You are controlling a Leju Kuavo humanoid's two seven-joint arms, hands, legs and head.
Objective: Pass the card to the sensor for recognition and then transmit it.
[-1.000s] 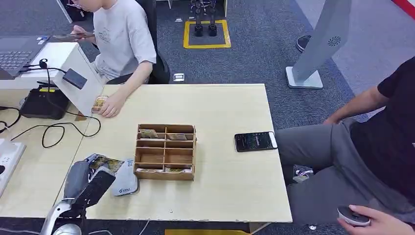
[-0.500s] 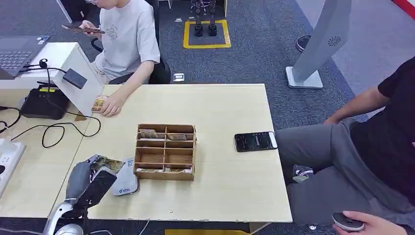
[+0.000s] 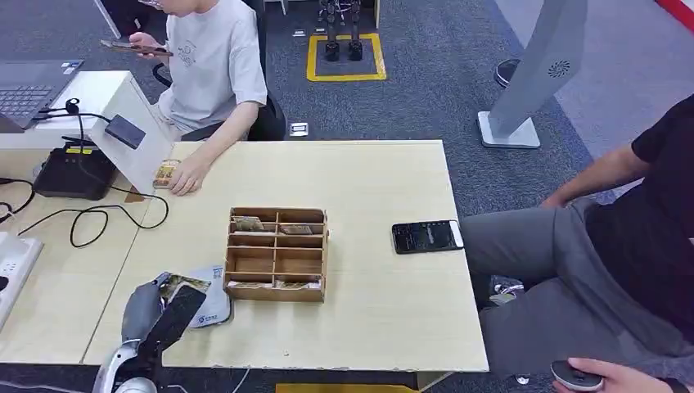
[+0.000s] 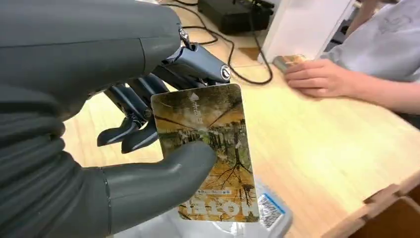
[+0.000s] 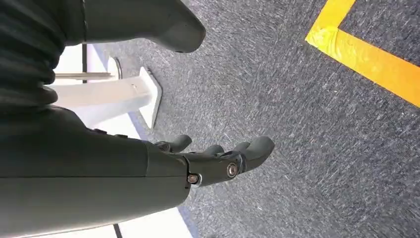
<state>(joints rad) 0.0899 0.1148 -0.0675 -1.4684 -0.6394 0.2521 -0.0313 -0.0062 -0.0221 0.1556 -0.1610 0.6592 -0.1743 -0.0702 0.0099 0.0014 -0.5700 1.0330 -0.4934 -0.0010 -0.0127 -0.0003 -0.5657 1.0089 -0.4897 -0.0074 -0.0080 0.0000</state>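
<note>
A: What is the left robot hand (image 4: 143, 144) doing?
B: It grips the card (image 4: 208, 153), thumb pressed on the printed face and the dark fingers (image 4: 130, 130) curled behind it. The card has an autumn tree picture on it.

A: Where is that over the surface (image 3: 385, 311)?
B: At the near left corner, just beside the wooden box (image 3: 277, 254) with compartments. From the head view the left robot hand (image 3: 159, 307) and the card (image 3: 182, 284) sit right over a flat white sensor (image 3: 211, 307) lying on the surface.

A: Is the card touching the sensor?
B: I cannot tell; it is close above it.

A: And the right robot hand (image 5: 208, 163)?
B: It hangs over grey carpet (image 5: 297, 124), fingers loosely apart, holding nothing.

A: Anyone near?
B: A person in a grey shirt (image 3: 214, 61) rests a hand (image 3: 187, 176) on the far left of the surface; a phone (image 3: 427, 236) lies to the right
</note>
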